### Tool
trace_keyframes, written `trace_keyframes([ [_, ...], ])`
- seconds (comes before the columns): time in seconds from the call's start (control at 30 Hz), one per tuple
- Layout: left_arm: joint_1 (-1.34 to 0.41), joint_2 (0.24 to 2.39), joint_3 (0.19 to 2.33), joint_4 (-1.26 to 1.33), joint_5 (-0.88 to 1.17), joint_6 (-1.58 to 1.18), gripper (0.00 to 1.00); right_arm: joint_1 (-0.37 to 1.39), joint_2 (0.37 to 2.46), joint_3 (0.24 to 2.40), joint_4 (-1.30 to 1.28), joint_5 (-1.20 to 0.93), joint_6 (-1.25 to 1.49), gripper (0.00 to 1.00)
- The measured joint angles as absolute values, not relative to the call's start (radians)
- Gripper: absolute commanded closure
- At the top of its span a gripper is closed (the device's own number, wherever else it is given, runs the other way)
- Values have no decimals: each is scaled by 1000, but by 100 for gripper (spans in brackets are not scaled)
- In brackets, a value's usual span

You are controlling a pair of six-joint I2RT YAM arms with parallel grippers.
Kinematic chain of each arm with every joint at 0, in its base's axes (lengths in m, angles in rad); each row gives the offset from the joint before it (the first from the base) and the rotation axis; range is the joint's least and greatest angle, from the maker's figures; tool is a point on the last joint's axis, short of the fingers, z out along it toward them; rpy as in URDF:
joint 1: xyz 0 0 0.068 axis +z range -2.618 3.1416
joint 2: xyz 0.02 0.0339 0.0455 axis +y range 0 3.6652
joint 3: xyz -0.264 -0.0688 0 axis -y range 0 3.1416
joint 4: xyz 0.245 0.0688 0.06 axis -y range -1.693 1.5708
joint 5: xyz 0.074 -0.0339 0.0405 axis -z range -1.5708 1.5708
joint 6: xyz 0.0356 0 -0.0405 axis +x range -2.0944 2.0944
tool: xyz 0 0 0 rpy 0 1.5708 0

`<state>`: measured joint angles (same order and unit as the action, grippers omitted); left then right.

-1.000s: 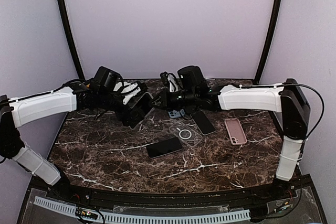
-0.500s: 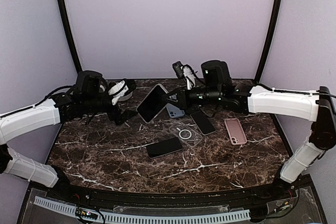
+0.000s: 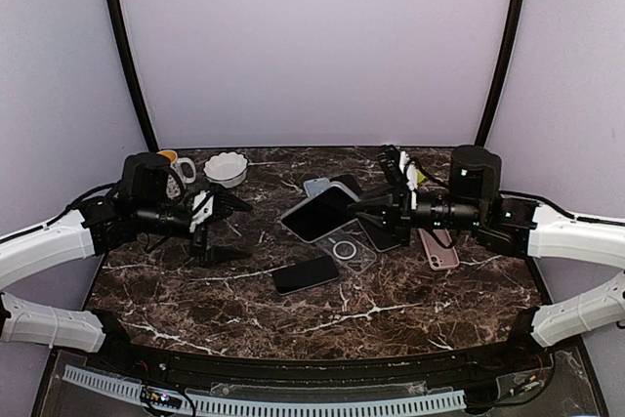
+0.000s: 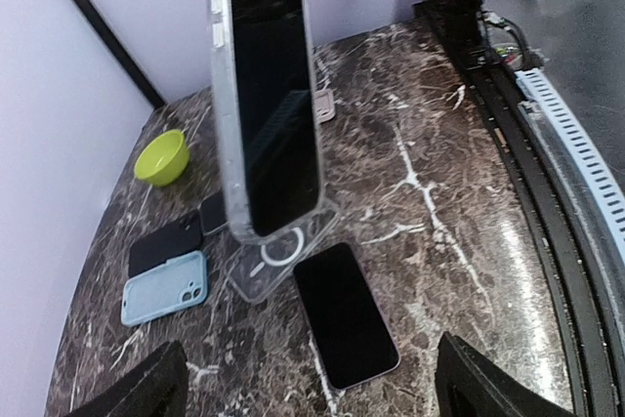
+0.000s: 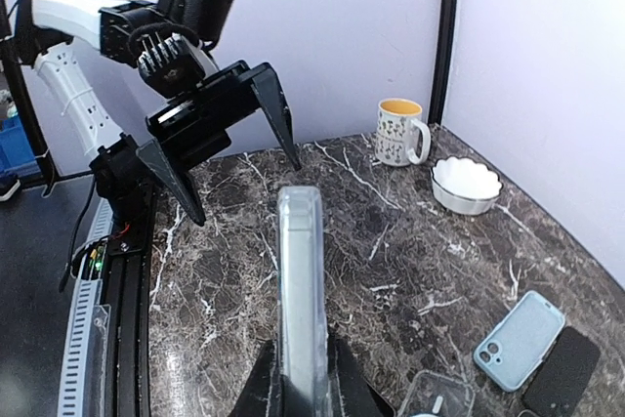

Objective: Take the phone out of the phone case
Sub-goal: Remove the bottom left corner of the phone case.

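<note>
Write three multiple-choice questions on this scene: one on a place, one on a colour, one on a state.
1. Where is the white bowl?
A. beside the mug, far left
B. near edge, centre
C. far right corner
2. What colour is the small bowl in the left wrist view?
A. red
B. green
C. black
3. What state is the left end effector in?
A. shut on something
B. shut, empty
C. open, empty
Answers: 1 A, bowl and mug stand side by side; 2 B, it is lime green; 3 C, it is spread wide, nothing between.
</note>
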<state>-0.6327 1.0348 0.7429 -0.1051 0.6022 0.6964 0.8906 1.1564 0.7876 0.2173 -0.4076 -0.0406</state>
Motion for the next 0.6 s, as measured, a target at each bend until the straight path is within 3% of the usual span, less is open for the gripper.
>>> trace_keyframes([
  [0.27,-645,1111,768,-158,860,846,29,892,1058,767,163,-607,-315,100],
  [0.5,-731,1174,760,-121,902,890,44,895,1076,776,22,-741,-485,100],
  [0.6,-767,1174,739,-73,902,890,46,901,1093,776,-5,-763,-503,100],
])
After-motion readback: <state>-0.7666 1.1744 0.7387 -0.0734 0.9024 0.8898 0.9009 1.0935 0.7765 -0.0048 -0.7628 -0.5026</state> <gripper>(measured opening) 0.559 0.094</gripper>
